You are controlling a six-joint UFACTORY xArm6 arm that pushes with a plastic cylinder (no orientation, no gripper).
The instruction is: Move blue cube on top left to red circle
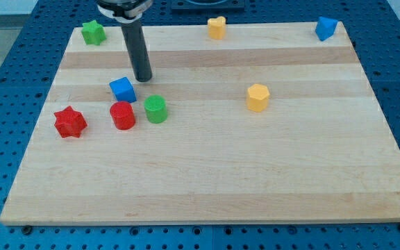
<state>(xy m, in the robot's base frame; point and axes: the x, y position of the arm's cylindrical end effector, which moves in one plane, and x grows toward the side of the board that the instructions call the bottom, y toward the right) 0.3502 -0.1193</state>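
Observation:
A blue cube (122,89) lies on the left part of the wooden board (207,180). A red circle (122,115) lies just below it, nearly touching. My tip (143,78) is just right of and slightly above the blue cube, close to its upper right corner. A second blue block (326,28) sits at the board's top right corner.
A green circle (155,109) sits right of the red circle. A red star (69,122) lies at the left. A green star (92,32) is at the top left, a yellow block (217,27) at the top middle, a yellow hexagon (257,97) right of centre.

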